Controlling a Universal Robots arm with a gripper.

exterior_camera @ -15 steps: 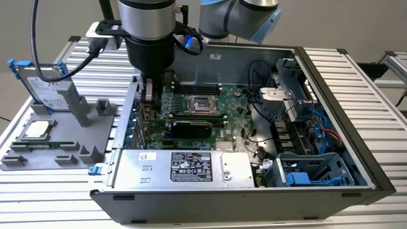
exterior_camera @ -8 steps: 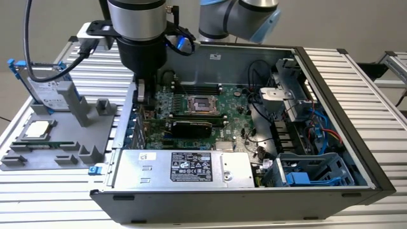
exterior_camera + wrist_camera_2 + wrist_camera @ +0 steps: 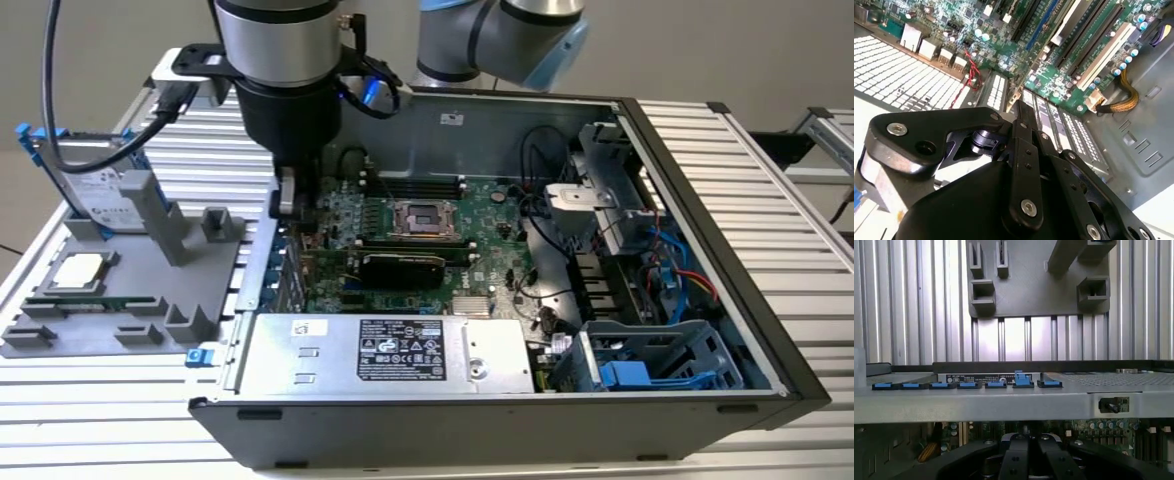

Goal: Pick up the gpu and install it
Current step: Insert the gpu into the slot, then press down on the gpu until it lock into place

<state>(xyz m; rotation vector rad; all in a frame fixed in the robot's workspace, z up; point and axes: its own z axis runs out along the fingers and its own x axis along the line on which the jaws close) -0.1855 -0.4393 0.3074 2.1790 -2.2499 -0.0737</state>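
1 gpu (image 3: 403, 266) seated on mobo, 1 gripper (image 3: 296, 212) shut beside it.

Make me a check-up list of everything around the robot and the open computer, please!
Surface: ribbed silver metal table carrying an open dark computer case.
Job's things: flat black-shrouded gpu card sits on the green motherboard, apart from the gripper.
Clutter: grey plastic parts holder with a small square silver chip; a silver hard drive with blue rails stands beside it.
Grippers: black gripper, shut, low by the case's rear edge.
Cables: black cable hanging near the arm; blue and red wires inside the case.
Surroundings: plain pale wall.
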